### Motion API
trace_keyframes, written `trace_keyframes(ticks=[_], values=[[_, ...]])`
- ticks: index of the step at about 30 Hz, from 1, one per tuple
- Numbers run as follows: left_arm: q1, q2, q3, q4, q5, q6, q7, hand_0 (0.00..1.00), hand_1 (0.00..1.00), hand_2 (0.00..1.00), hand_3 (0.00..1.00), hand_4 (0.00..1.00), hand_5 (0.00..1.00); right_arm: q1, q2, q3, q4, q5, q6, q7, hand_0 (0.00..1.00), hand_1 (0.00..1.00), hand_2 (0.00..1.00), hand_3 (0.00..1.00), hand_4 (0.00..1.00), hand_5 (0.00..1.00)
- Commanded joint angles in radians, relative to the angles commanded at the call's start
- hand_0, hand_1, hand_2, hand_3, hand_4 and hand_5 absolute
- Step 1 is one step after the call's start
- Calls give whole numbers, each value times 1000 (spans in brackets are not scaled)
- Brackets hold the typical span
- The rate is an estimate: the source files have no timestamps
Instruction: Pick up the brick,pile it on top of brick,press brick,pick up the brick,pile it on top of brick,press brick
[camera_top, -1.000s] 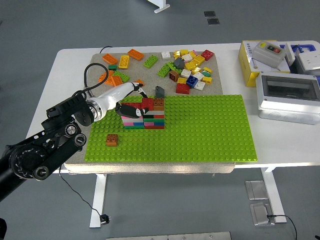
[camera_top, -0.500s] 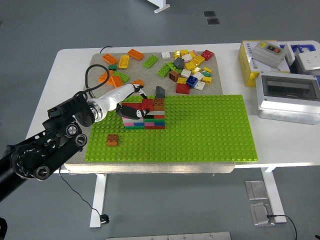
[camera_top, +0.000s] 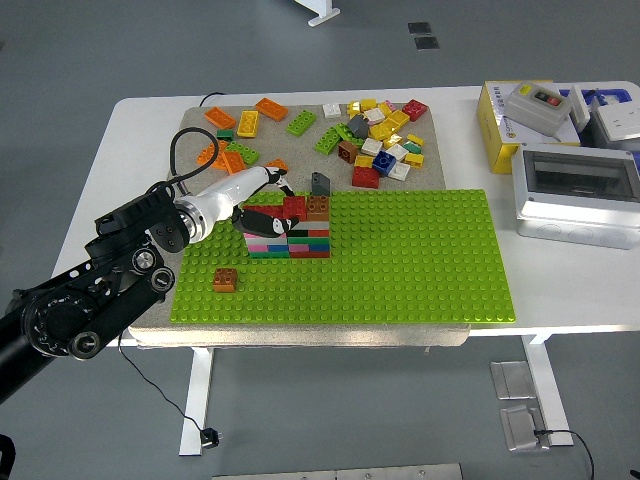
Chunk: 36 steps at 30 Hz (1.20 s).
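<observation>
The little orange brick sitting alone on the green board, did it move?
No. The orange brick sits at the same spot near the green baseplate front-left corner.

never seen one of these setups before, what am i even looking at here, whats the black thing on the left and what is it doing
The picture is taken from a camera high on a humanoid robot, looking down over its white table. The black thing is the robot's left arm, ending in a white left hand with black fingers. The right arm is out of view. A green studded baseplate lies on a mat, with a brick stack of many colours built on it. The hand rests on the stack's top left, seemingly pressing there; whether it grips anything cannot be told. A lone brown brick sits nearer the front, loose bricks lie behind, and electrical boxes sit to the right.
</observation>
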Motion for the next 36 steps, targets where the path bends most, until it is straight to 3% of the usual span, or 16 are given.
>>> trace_keyframes(ticks=[7, 8, 13, 14, 31, 32, 36], values=[[1, 0, 3, 1, 0, -2, -2, 998, 998, 998, 631, 650, 288, -2, 0, -6, 0, 7, -1, 6, 720, 705, 724, 673, 413, 845], [1, 0, 3, 1, 1, -2, -1, 998, 998, 998, 731, 654, 287, -2, 0, -5, 0, 7, -1, 5, 720, 705, 724, 674, 413, 844], [2, 0, 4, 4, 1, 4, -3, 998, 998, 998, 731, 654, 287, -3, 0, -2, 0, 4, -1, 4, 720, 705, 724, 674, 413, 844], [2, 0, 4, 5, 2, 5, -4, 998, 998, 998, 771, 656, 287, -3, 0, -2, 0, 3, -1, 4, 721, 704, 723, 673, 413, 844], [2, 0, 6, 5, 4, -2, -6, 998, 998, 998, 766, 663, 291, -4, 1, 4, 0, -4, -2, 1, 721, 704, 723, 673, 413, 844], [2, 0, 5, 5, 5, -3, -6, 998, 998, 998, 792, 719, 341, -4, 1, 4, 0, -4, -2, 1, 721, 704, 721, 672, 413, 845], [1, 1, 1, 6, 6, -4, -8, 998, 998, 998, 792, 719, 341, -3, 0, 4, 0, -5, -2, 1, 721, 704, 721, 672, 413, 845]])
